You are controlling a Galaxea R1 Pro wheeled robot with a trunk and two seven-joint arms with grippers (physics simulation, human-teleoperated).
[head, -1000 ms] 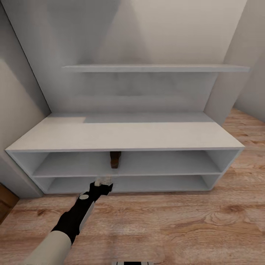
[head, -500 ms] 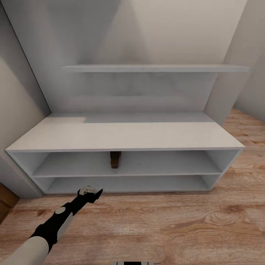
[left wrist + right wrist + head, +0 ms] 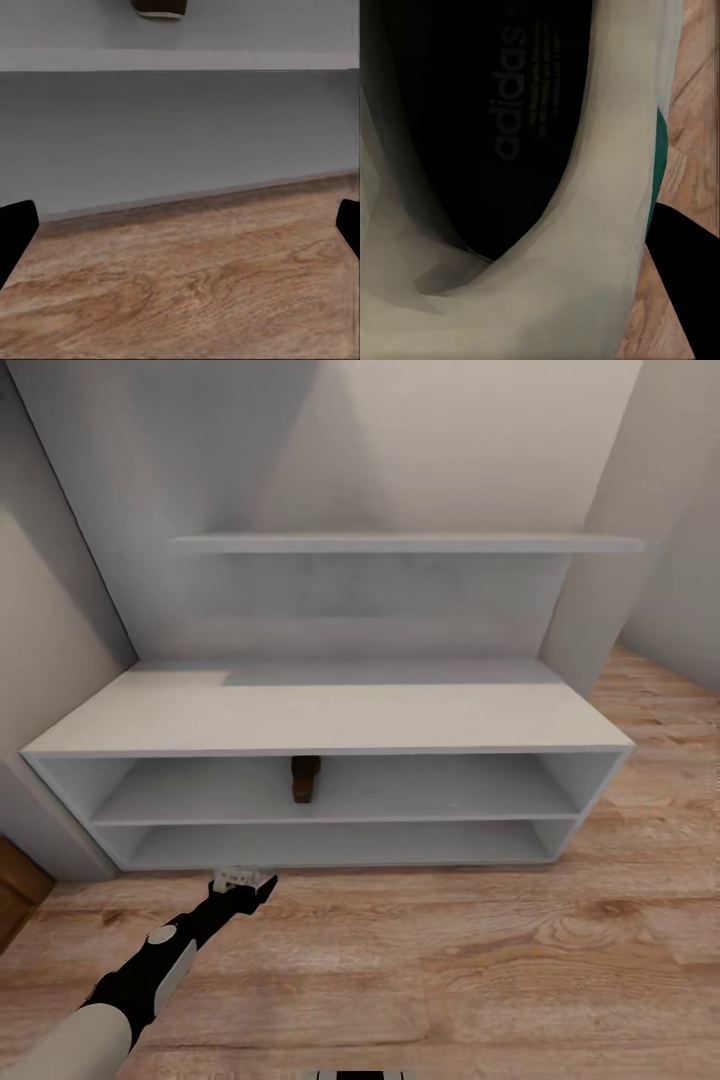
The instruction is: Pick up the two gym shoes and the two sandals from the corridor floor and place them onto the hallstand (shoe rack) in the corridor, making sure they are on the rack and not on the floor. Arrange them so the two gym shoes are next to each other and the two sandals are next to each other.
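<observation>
Left tool [image 3: 240,884] low over the corridor floor [image 3: 450,960], just near of the hallstand [image 3: 320,720], left of its middle; jaws spread wide, nothing between them, the two black fingertips [image 3: 15,232] at opposite edges of the left wrist view with bare planks between. One brown sandal [image 3: 305,778] on the hallstand's upper open tier, near the middle, farther in and a little right of the left tool, well apart from it. In the left wrist view just the sandal's [image 3: 159,8] near end visible, cut off by the frame.

Right wrist view very close on a gym shoe [image 3: 577,247]: dark insole with faint lettering, white collar, a sliver of green side, floor planks beside it. A single black fingertip [image 3: 682,277] beside the shoe's outer wall; the other finger hidden, so open or closed on the shoe: cannot tell. Rest of the shoe cut off.
</observation>
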